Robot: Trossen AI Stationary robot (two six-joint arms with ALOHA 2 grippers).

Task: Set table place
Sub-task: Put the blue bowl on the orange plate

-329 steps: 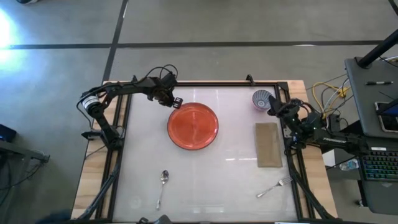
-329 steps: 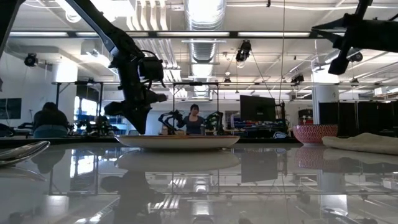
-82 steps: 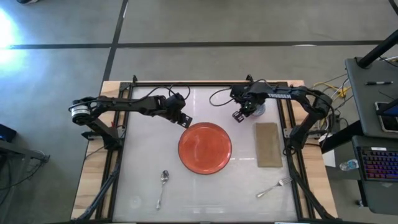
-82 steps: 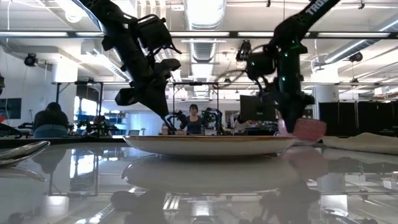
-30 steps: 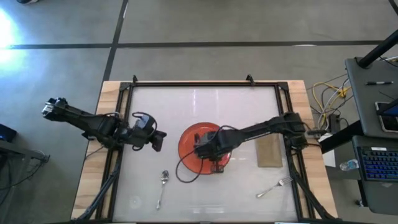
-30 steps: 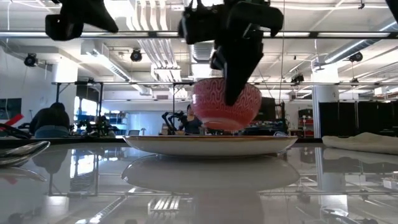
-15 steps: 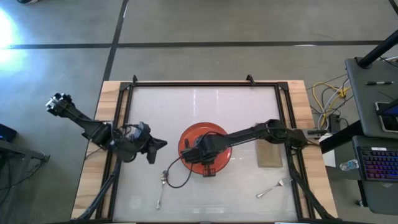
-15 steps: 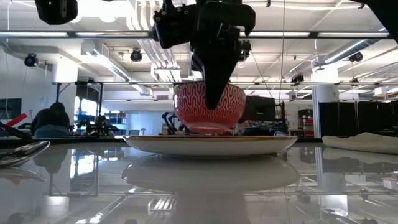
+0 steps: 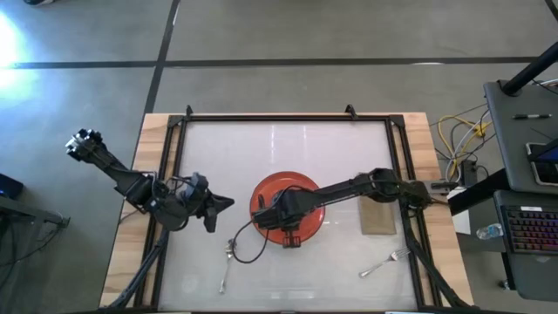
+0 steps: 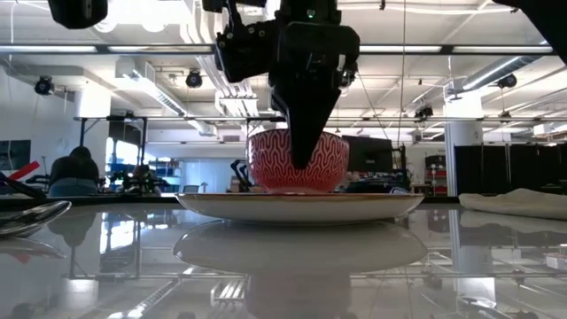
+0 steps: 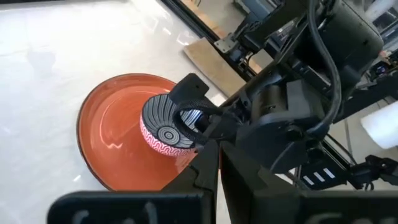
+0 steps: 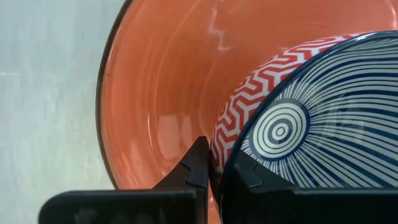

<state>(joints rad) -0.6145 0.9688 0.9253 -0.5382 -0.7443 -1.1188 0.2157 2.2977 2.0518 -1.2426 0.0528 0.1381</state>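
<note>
A red-and-white patterned bowl [image 10: 266, 164] with a blue striped inside [image 12: 298, 124] stands upright over the orange-red plate [image 9: 261, 196] on the white table [image 9: 288, 144]. My right gripper [image 10: 306, 133] is shut on the bowl's rim; in the high view its arm hides the bowl. The bowl's base is down at the plate's surface [image 10: 372, 202]; I cannot tell whether it touches. My left gripper [image 9: 220, 212] is shut and empty above the table's left edge, left of the plate. My right gripper holds the bowl by its rim [image 12: 227, 149] on the near side, one finger inside the bowl and one outside against the patterned wall [image 12: 217, 140]. The fingers come from above, pointing down. The bowl stays upright, its base down at the plate.
A spoon [image 9: 228, 257] lies near the front left, a fork [image 9: 388, 260] near the front right. A folded brown napkin [image 9: 377, 218] lies right of the plate. A cable loops from my right arm over the table beside the spoon [image 9: 244, 253].
My right gripper has gone down and a little toward the table's left edge with the bowl, which has sunk from clear above the plate to the plate's surface, staying upright. My left gripper has drawn back a little toward the near edge.
</note>
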